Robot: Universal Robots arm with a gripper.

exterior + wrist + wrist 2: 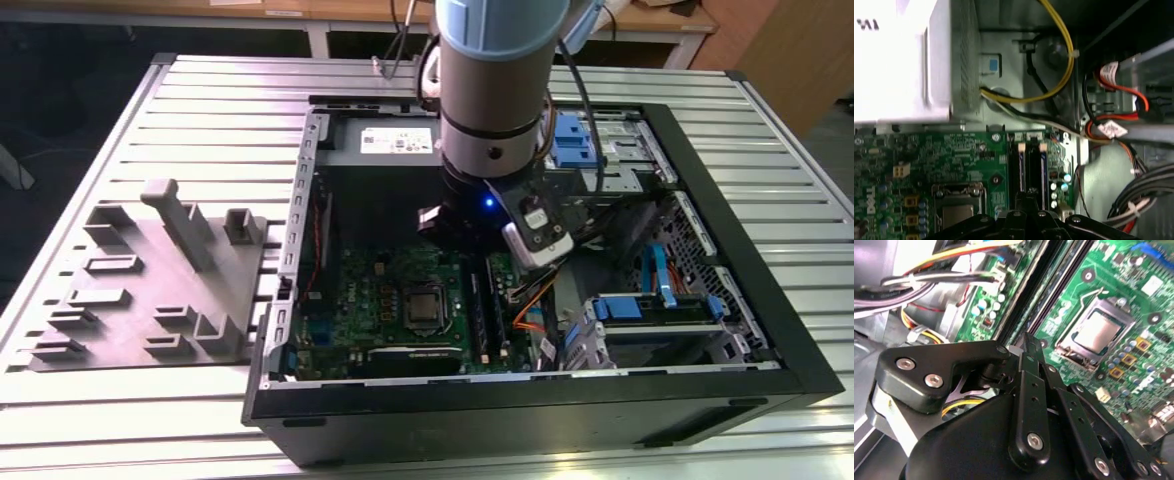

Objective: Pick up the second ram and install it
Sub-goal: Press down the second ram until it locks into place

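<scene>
Jaws look pressed shut on nothing, low inside the computer case, over the motherboard. Just beside the processor socket, the second ram seems already seated in its slot, so little is left.

One open computer case is sitting on one slatted worktop, beside one grey moulded tray. Inside, one green motherboard is carrying one processor socket and two long memory slots lying side by side.
</scene>
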